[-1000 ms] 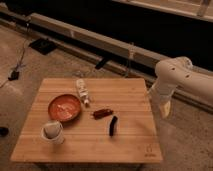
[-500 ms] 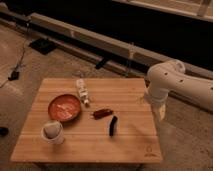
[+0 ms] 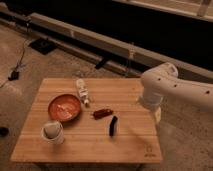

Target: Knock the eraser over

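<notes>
Tool: the tool (image 3: 157,114) hung under the white arm (image 3: 164,86), at the right edge of the desk (image 3: 125,95). We could not tell how far open it was, and we saw nothing in its hold.
Eraser: the eraser (image 3: 113,126) sat inward from the tool, toward the desk's middle and apart from it.
Progress: we judged the knock not yet made, with no contact and the whole approach left. Whether the eraser stood or lay we could not tell.
Beyond the eraser: a reddish-brown object (image 3: 102,113) lay near its far end.
Farther out: a red bowl (image 3: 64,107), a white bottle (image 3: 82,91) and a cup (image 3: 52,131) sat well away from the tool.
Edges: the eraser sat closer to the front rim than the back.
Open room: bare wood lay between tool and eraser, so we judged a sideways sweep unobstructed.
</notes>
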Robot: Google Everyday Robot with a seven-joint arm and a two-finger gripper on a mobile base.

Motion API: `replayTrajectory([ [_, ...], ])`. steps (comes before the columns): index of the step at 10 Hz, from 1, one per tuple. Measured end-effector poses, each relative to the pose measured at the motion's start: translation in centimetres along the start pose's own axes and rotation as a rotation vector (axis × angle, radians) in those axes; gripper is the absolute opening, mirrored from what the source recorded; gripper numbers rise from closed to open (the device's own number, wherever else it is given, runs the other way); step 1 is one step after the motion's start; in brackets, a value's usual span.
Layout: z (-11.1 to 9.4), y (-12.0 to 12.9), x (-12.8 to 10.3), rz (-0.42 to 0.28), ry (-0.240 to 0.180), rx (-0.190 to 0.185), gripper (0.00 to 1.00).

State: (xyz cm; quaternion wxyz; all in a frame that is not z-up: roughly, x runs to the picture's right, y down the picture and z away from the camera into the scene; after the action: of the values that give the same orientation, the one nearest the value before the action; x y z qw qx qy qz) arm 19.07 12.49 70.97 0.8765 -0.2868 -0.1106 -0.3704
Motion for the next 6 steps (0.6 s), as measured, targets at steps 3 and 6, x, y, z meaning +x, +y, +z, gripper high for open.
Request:
replayTrajectory([
  [3, 0.6, -0.2, -1.2, -0.02, 0.016, -0.004, 0.8],
  [6, 1.1, -0.2, -1.8, -0.031, 0.032, -0.009, 0.8],
])
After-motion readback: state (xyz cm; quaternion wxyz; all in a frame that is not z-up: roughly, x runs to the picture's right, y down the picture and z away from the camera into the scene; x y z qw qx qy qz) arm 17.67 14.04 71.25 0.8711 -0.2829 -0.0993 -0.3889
